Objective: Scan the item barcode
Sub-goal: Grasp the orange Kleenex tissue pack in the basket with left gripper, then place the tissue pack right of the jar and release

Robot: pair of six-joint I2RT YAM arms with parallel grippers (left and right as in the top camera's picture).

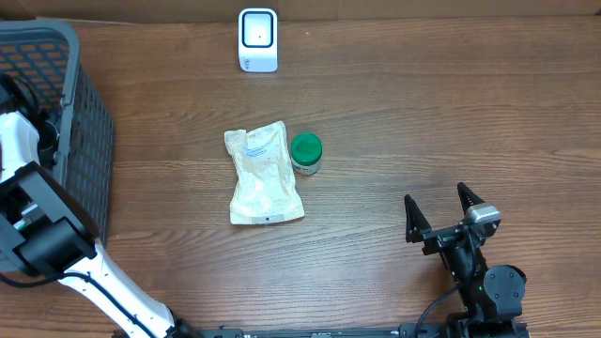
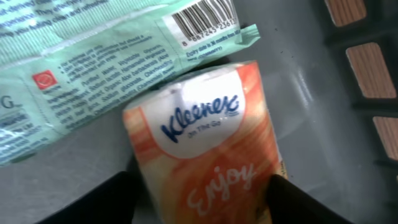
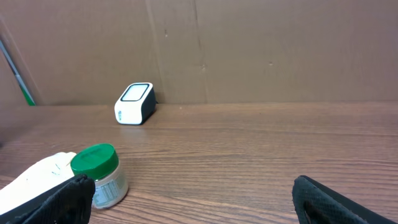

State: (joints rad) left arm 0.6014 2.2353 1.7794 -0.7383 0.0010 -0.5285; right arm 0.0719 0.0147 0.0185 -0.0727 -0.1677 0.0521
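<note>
Kleenex pack (image 2: 202, 149) sits lower centre of the left wrist view inside the basket (image 2: 298, 124), up against a pale green packet (image 2: 93, 68) whose barcode shows at the top. We see the left claw (image 2: 202, 199) with a finger on each side of the pack, but can't tell whether it's clamped or just beside. Right claw (image 1: 437, 197) stands wide open, holding nothing, lower right of the overhead view, well apart from the scanner (image 1: 257, 39) at top centre of the desk (image 1: 423, 113).
</note>
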